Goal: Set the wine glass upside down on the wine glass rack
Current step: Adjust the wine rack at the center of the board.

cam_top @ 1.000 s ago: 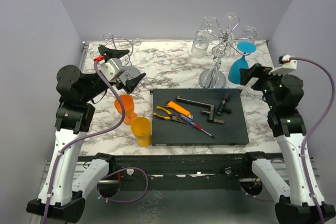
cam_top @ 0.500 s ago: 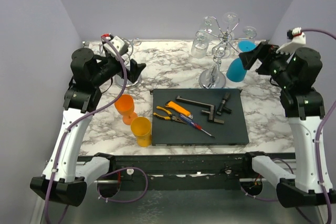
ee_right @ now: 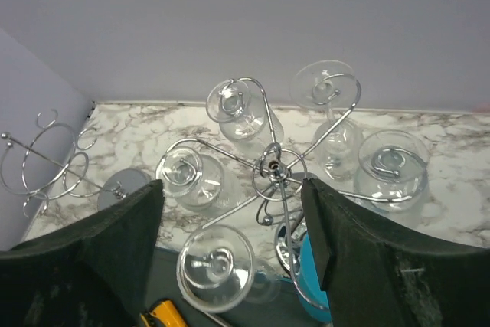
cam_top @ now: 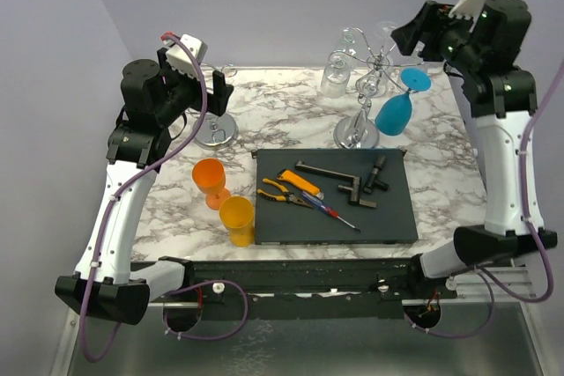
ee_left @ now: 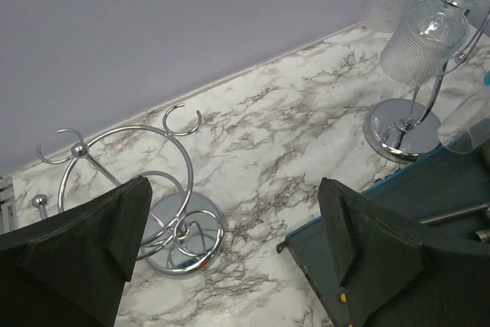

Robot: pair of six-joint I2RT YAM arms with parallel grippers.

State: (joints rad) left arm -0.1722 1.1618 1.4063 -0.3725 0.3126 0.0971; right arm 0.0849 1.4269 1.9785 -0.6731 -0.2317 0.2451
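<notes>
The blue wine glass (cam_top: 394,114) hangs upside down and tilted from an arm of the chrome wine glass rack (cam_top: 368,68) at the back right, its foot (cam_top: 414,81) up in the rack. Several clear glasses hang there too. My right gripper (cam_top: 407,37) is open and empty, high above the rack and apart from the glass. In the right wrist view my right gripper (ee_right: 231,183) looks down on the rack hub (ee_right: 273,166) and a part of the blue glass (ee_right: 315,292). My left gripper (cam_top: 220,94) is open and empty above a second, empty rack (cam_top: 214,132).
An orange cup (cam_top: 211,180) and a yellow cup (cam_top: 238,219) stand at the front left. A dark tray (cam_top: 397,217) holds pliers, a screwdriver and other tools. The empty rack (ee_left: 182,239) shows between my left gripper's fingers. Walls stand close behind and beside the table.
My right gripper was open beside the blue glass by the rack, then rose up and back. The glass still hangs on the rack. My left arm sank slightly and drew back.
</notes>
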